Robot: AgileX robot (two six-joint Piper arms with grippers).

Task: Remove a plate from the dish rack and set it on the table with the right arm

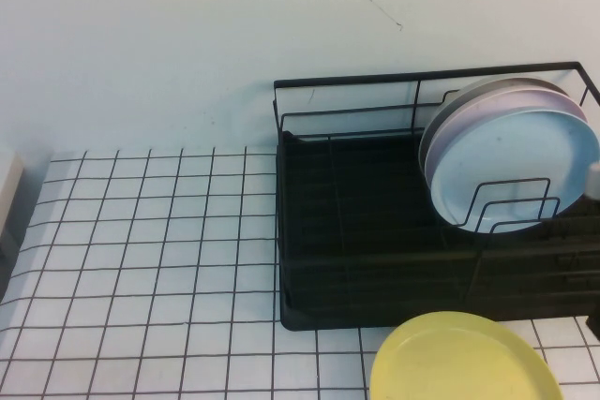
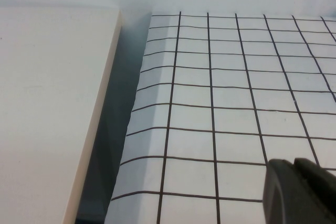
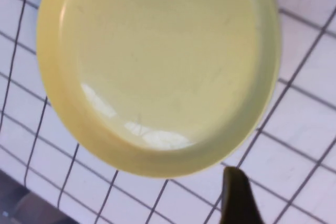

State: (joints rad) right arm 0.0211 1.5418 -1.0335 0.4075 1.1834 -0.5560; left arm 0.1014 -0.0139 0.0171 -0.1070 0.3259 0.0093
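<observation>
The yellow plate lies flat on the white gridded table, just in front of the black wire dish rack. The right wrist view shows the plate from above. My right gripper hovers over the table beside the plate's rim. Only one dark fingertip shows, clear of the plate, with bare table where the other finger would be if shut. My left gripper is shut and empty over the table's left part. Only a bit of my right gripper shows in the high view, at the right edge.
A light blue plate stands in the rack's right dividers with a lavender and a grey plate behind it. The rack's left half holds nothing. A pale flat board lies off the table's left edge, across a dark gap.
</observation>
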